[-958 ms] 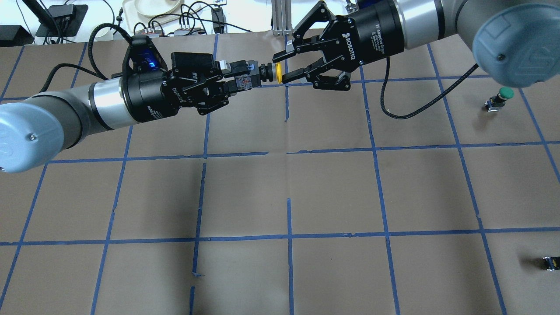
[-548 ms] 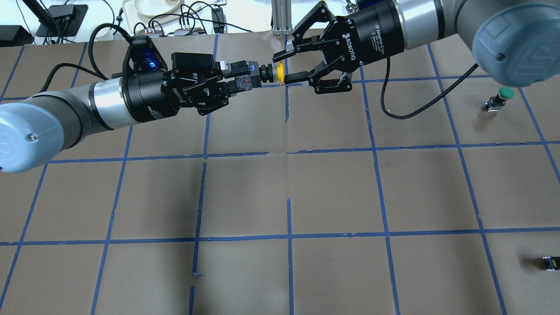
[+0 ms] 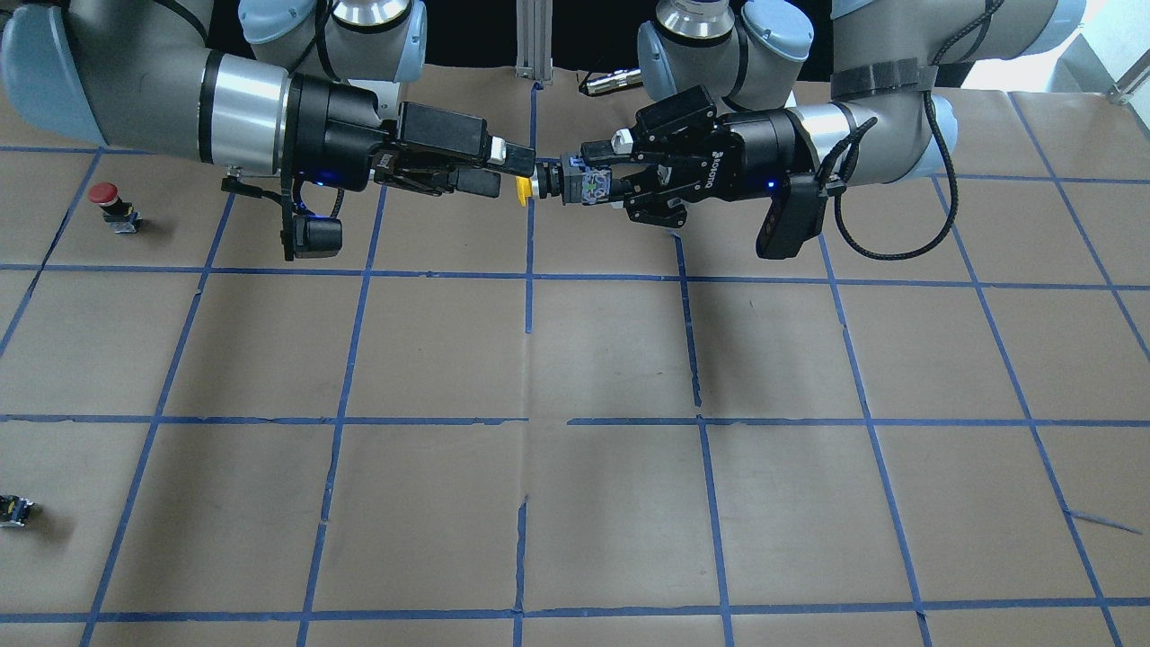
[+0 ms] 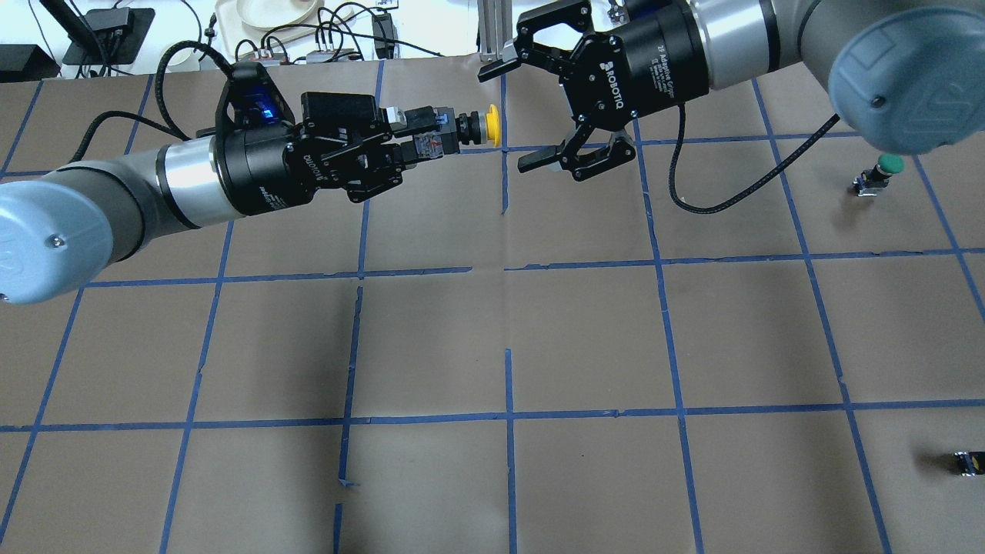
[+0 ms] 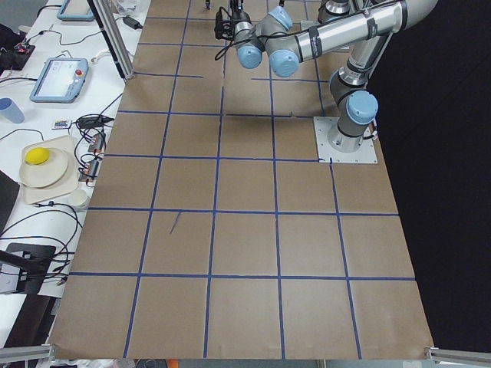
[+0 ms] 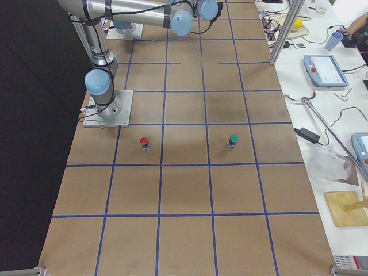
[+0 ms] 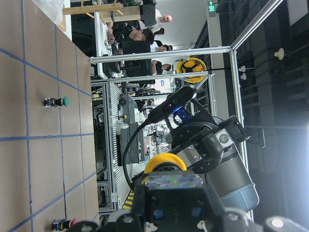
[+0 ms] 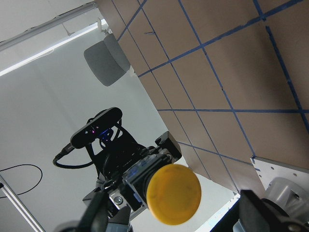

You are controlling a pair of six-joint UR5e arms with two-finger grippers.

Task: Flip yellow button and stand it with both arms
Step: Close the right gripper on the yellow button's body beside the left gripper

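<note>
left hand [image 4: 422,135] clamped on the yellow button [image 4: 465,129], right hand [image 4: 513,117] spread wide

the button is held level in the air, its blocky body in the left hand, its cap facing the right hand's parted fingers, just beside them and not touching. it looks small, light and rigid. the domed cap seems slick, so the flat body sides are likely the surer hold. below, the paper-covered worktop [image 4: 585,338] looks flat and firm for standing it. farther right, well apart, sit a green-capped button [image 4: 877,175] and a small dark part [image 4: 968,462].
</note>
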